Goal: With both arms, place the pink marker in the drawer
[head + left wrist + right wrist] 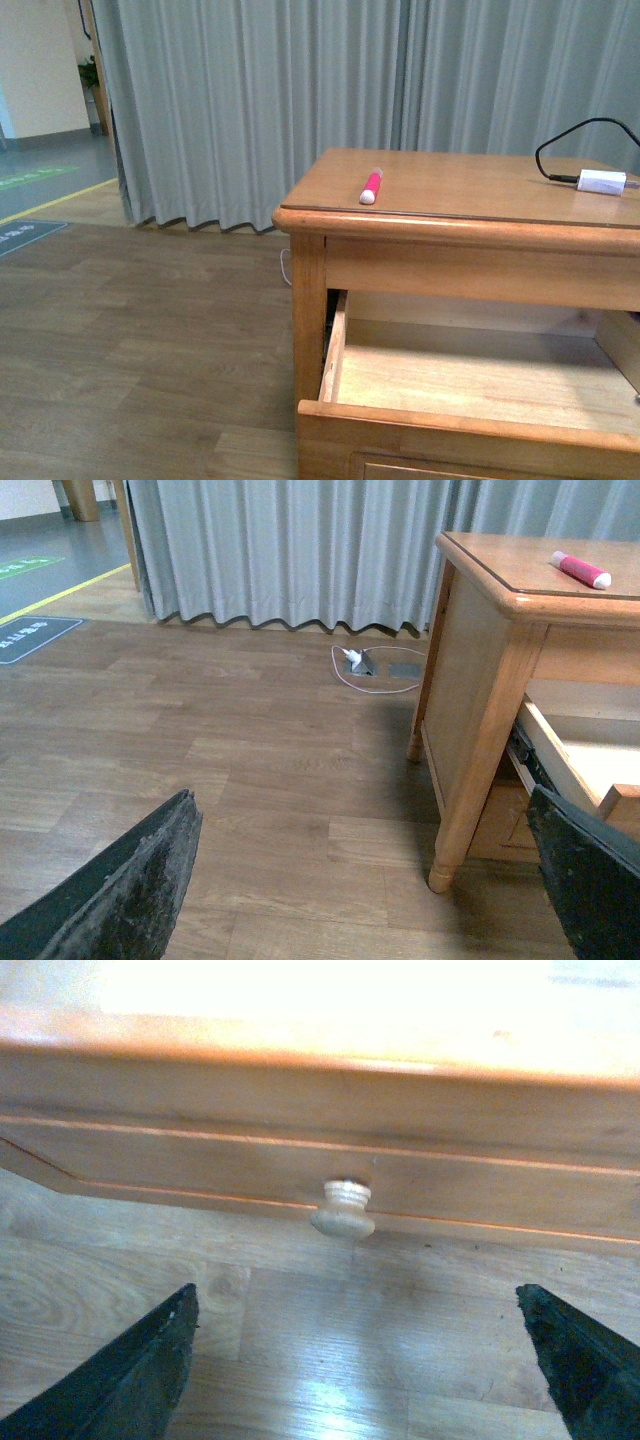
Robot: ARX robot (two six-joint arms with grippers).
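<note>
Pink marker [371, 186] flat on tabletop [470, 185], wooden drawer [450, 372] open beneath.

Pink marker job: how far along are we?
Done: the wide light-brown wooden drawer is pulled open, nothing visible inside. In hand: nothing; the left pincer and right pincer are both open, the right facing the round wooden knob. Left: the short pink marker with white cap lies on the wooden tabletop; pick it, drop it in.
</note>
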